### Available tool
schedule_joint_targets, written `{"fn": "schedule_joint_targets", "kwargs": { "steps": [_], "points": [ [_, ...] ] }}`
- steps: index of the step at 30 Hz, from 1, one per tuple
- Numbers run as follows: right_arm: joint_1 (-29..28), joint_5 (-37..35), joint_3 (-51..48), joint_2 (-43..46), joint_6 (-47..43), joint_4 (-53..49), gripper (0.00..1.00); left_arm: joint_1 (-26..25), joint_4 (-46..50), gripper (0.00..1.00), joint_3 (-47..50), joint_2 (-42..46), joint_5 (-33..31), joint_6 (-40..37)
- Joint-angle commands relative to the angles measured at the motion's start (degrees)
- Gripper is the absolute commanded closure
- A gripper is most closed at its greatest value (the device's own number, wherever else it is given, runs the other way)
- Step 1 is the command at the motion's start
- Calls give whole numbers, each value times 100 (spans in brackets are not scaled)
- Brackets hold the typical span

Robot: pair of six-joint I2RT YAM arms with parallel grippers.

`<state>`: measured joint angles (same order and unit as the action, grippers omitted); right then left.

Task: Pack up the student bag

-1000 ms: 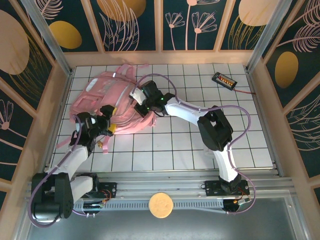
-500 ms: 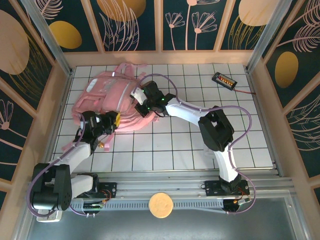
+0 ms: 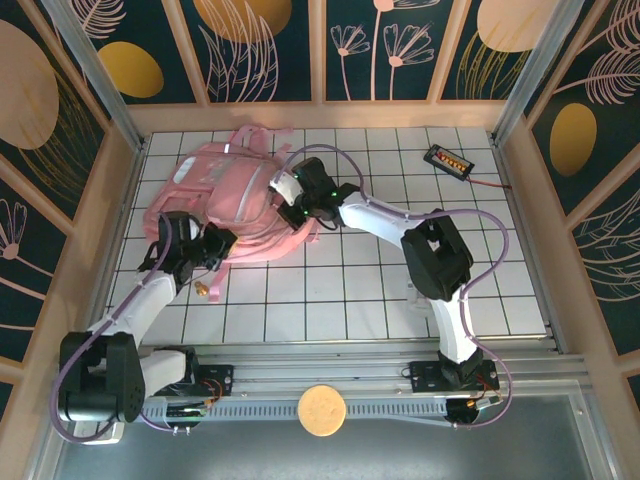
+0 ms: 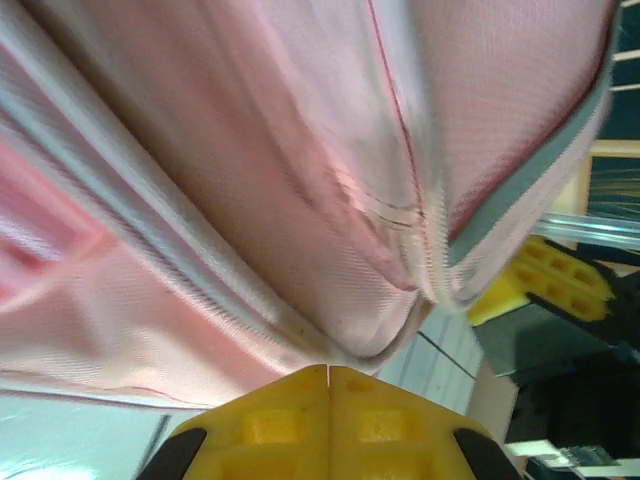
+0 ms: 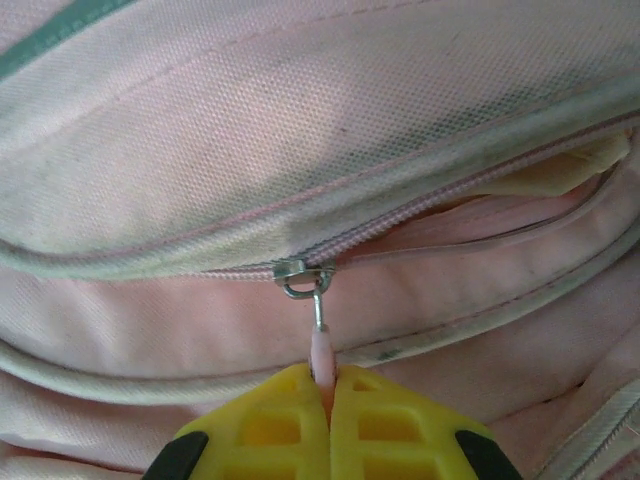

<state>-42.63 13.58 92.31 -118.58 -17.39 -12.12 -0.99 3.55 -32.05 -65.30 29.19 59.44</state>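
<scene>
The student bag (image 3: 225, 195), big, soft and pink, lies at the back left of the table. My right gripper (image 3: 287, 192) is at its right side. In the right wrist view that gripper (image 5: 325, 378) is shut on the pink zip pull (image 5: 320, 352), which hangs from the metal slider (image 5: 303, 272). To the right of the slider the zip gapes, with pale lining (image 5: 560, 168) showing. My left gripper (image 3: 213, 246) is at the bag's near edge. Its yellow fingertips (image 4: 328, 372) are pressed together right at the bag's lower seam (image 4: 370, 345), with the fabric beyond them.
A small black device (image 3: 447, 158) with a red wire lies at the back right. Wooden walls (image 3: 90, 240) close in the white gridded table (image 3: 380, 300) on three sides. A loose pink strap (image 3: 125, 285) trails from the bag toward the left wall.
My left gripper has shut against the bag's near edge. The bag's near edge has drawn back. My right gripper has shifted slightly right with the zip pull.
</scene>
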Motion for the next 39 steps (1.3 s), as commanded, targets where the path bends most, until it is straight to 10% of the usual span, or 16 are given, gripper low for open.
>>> {"fn": "schedule_joint_targets", "kwargs": {
  "steps": [1,9,11,19,39],
  "points": [
    [460,-453,305,57,-187,-122,100,507,848,100,151,376,98,-726],
    [389,-102,326,142,-210,-68,100,671,658,94,327,474,29,-538],
    [323,-73,72,313,-187,5,100,671,284,2,533,510,-7,-132],
    [213,138,-546,708,63,-4,100,758,-633,1,1039,476,-616,571],
    [-1086,631,-1326,1292,1612,458,100,1550,-8,1,-3267,-3693,-437,-1673]
  ]
}}
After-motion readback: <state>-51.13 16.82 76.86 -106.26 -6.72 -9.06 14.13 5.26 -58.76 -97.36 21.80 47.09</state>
